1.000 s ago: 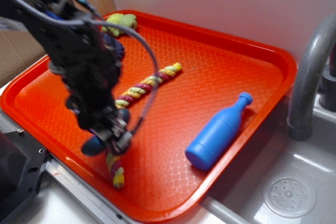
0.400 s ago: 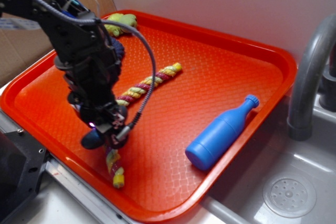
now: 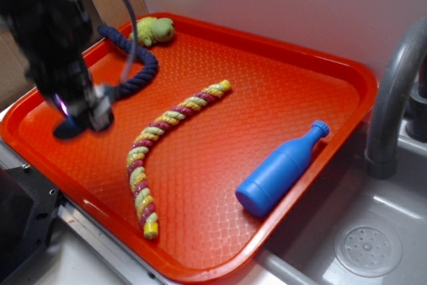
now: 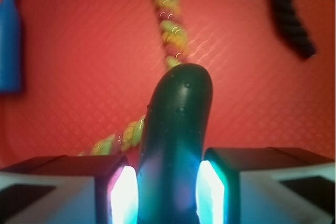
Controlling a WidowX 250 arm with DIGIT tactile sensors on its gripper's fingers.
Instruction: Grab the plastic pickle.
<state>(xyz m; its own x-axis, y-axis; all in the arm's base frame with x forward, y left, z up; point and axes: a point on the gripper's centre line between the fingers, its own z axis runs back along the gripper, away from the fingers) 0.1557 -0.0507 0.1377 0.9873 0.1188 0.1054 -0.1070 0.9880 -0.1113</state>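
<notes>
The plastic pickle sits clamped between the gripper fingers, apparently lifted above the red tray, though blurred.

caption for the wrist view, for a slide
Gripper clamps the plastic pickle above the red tray.

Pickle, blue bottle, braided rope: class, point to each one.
pickle (image 4: 176,129), wrist view, mid-body above the pads
blue bottle (image 3: 277,173), exterior view, middle of its body
braided rope (image 3: 167,125), exterior view, middle of its length
</notes>
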